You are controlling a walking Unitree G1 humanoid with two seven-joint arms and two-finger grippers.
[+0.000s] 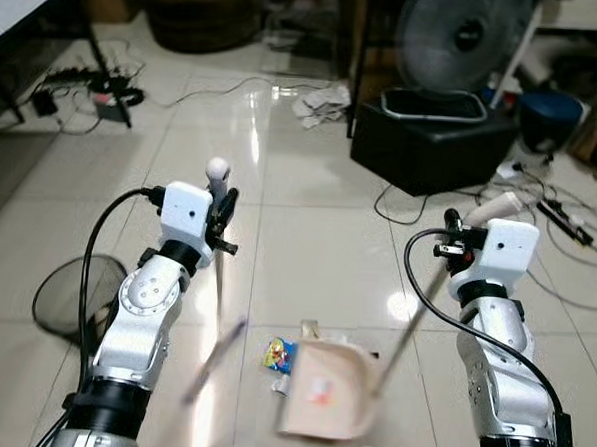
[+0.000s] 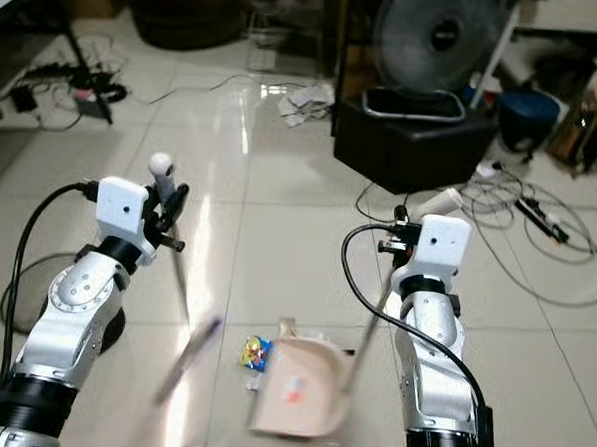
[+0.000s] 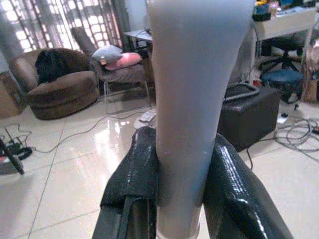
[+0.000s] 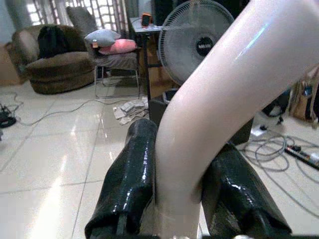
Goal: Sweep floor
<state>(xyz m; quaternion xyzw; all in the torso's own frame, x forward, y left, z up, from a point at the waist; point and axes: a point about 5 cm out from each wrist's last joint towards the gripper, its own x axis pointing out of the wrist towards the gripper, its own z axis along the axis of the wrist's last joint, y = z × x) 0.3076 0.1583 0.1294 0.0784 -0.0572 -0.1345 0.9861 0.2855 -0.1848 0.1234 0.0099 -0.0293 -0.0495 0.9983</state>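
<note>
Litter, a small blue-and-yellow wrapper (image 1: 279,355), lies on the glossy tiled floor (image 1: 308,234) touching the beige plastic dustpan's (image 1: 322,393) left edge. Left gripper (image 1: 222,212), nearer, clamps the grey broom handle (image 1: 217,169), which slants down towards the wrapper; right gripper (image 1: 456,242) clamps the dustpan's cream handle (image 1: 498,206).

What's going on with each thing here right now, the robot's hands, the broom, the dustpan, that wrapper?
Left gripper: shut on broom handle.
Right gripper: shut on dustpan handle.
Broom handle: held, blurred lower down.
Dustpan: resting on floor.
Wrapper: on tiles beside dustpan.
</note>
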